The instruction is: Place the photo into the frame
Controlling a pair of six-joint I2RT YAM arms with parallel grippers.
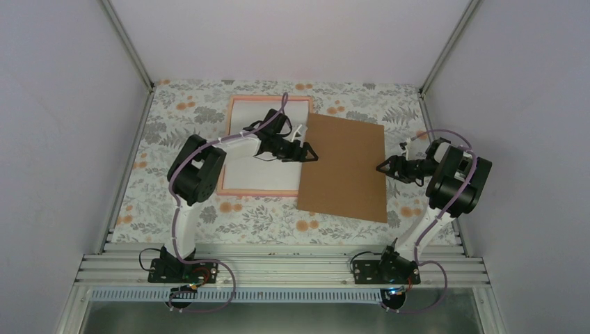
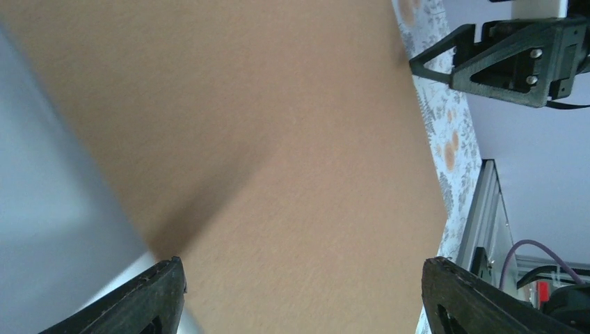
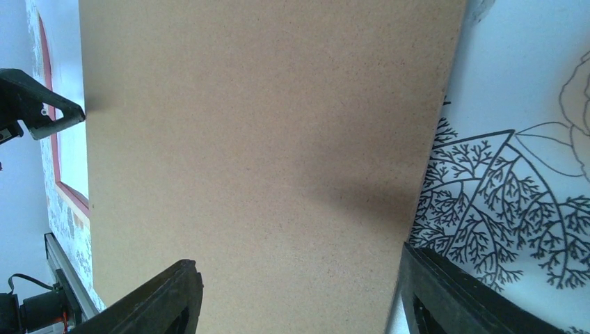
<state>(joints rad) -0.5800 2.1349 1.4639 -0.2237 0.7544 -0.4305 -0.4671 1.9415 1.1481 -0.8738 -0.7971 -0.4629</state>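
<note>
My left gripper (image 1: 312, 154) and right gripper (image 1: 380, 167), both unclenched and empty, flank the backing board (image 1: 344, 182); I should close them together and lift level.

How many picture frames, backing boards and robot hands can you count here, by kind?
Thin-edged pink rectangular picture frame: 1
Plain brown rectangular backing board: 1
Black two-finger robot hands: 2 (left hand, right hand)
Total: 4

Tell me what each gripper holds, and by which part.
Nothing is held. The left gripper and right gripper stand open at opposite edges of the board.
</note>
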